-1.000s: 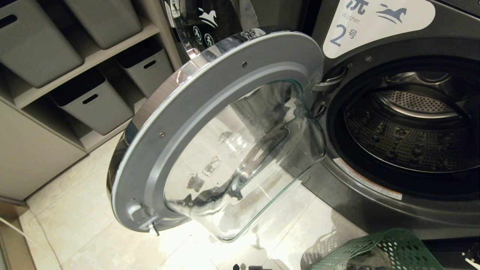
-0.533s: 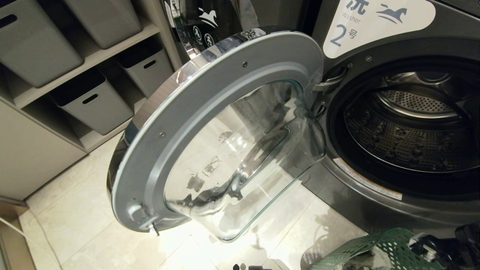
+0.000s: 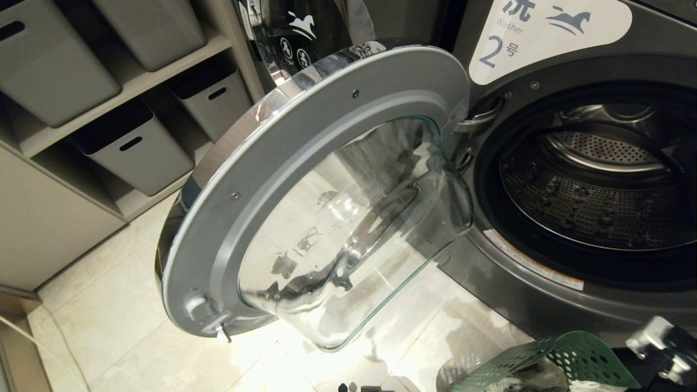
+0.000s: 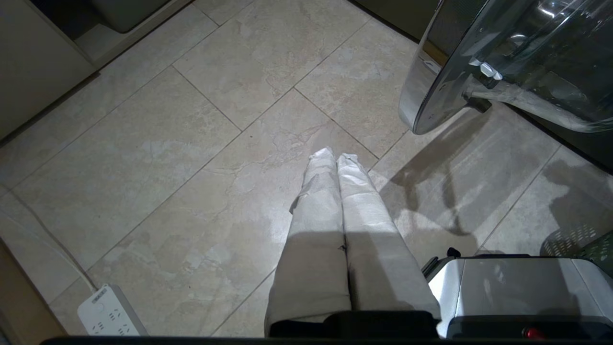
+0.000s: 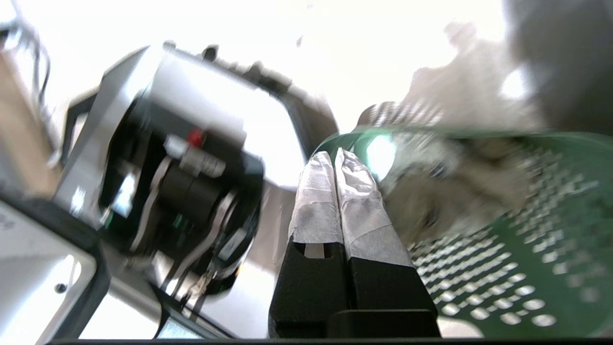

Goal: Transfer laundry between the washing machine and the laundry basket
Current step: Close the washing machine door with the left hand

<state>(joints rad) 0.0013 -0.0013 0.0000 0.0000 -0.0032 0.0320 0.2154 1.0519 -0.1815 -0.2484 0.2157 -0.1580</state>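
Both pairs of jaws are pressed together on nothing: our left gripper [image 4: 336, 158] hangs parked over the tiled floor [image 4: 158, 143], our right gripper [image 5: 336, 158] sits at the laundry basket [image 3: 577, 356]. Nothing has crossed over yet, we judge: the laundry [image 5: 455, 191], soft and crumpled grey-beige cloth, lies inside that green perforated plastic basket, and the washing machine [image 3: 544, 305] just beyond the basket shows a bare dimpled steel drum [image 3: 593, 207] behind its open glass door [image 3: 348, 218].

The washing machine [image 3: 544, 294] has a glossy glass door [image 3: 348, 228] beside its perforated metal drum [image 3: 593, 207]; the basket [image 3: 577, 359] is green plastic.
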